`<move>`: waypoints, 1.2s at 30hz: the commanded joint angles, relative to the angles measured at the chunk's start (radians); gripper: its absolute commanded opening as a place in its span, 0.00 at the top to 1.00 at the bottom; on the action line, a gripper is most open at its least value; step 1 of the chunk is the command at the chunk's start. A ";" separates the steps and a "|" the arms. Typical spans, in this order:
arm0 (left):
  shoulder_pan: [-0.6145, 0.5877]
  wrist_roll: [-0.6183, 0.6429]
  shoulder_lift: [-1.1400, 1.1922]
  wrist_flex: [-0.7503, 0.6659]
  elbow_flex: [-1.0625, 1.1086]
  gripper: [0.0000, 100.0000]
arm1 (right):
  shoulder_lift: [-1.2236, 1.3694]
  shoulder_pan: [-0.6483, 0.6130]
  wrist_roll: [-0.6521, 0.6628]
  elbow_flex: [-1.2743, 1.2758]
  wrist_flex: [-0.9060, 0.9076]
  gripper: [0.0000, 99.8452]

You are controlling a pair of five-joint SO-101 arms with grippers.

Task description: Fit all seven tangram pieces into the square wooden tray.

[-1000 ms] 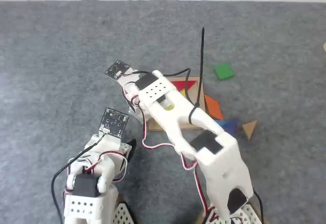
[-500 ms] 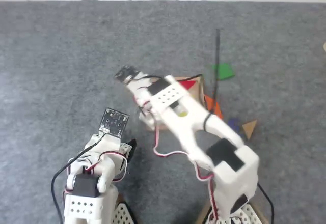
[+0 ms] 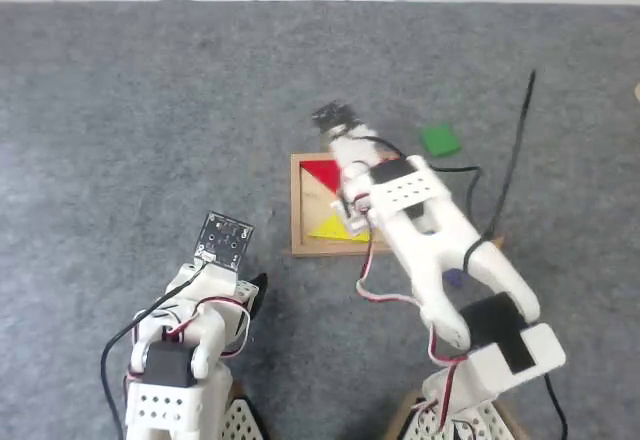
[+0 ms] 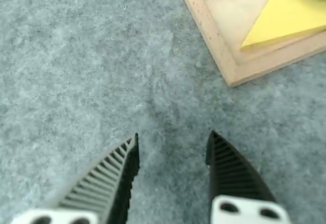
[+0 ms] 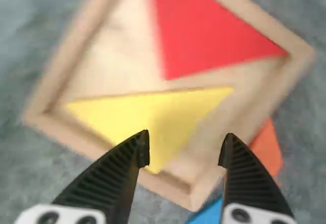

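Presently the right end effector (image 5: 186, 135) hangs with its fingers spread wide and nothing between them. Directly beneath it lies the square wooden tray (image 5: 114, 66), resting on the grey desk (image 3: 150, 110). Under the fingertips sits a yellow triangle (image 5: 153, 117), flat on the tray floor. Beyond it a red triangle (image 5: 204, 35) is likewise seated, and the two lie close together near the tray's middle. Bare wood shows beside them. Just outside the tray corner nearest this end effector lie an orange piece (image 5: 267, 147) and a blue piece (image 5: 209, 216); whether the blue one touches the rim cannot be told. Farther off, well apart from the tray, rests a green square (image 3: 440, 140). Any other loose pieces are masked by the right arm (image 3: 430, 230) and cannot be verified.

The left end effector (image 4: 173, 137) is also parted and empty. It sits low over bare desk with a tray corner ahead of it.

Assessment: two of seven pieces appear seated. The step in hand is judged to be fetching the next loose piece, the orange one being closest.

Recommended practice:
- Rise clear of the rim before travelling, so the seated triangles are not dragged.
- Centre the open fingers over the piece and align them across two opposite edges.
- Descend until the tips reach the desk, since the piece looks thin.
- Close only once the fingers are square to the piece.

Risk: a skewed grip could pivot the piece or nudge the blue neighbour.
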 commanded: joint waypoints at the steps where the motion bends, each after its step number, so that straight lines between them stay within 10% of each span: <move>1: -0.005 -0.008 -0.018 0.003 -0.010 0.79 | 0.012 0.002 0.018 -0.008 -0.045 0.78; 22: -0.005 -0.008 -0.018 0.003 -0.010 0.79 | 0.211 -0.246 0.144 -0.219 0.038 0.78; 36: -0.005 -0.008 -0.018 0.003 -0.010 0.79 | -0.585 -0.035 0.092 0.273 -0.021 0.78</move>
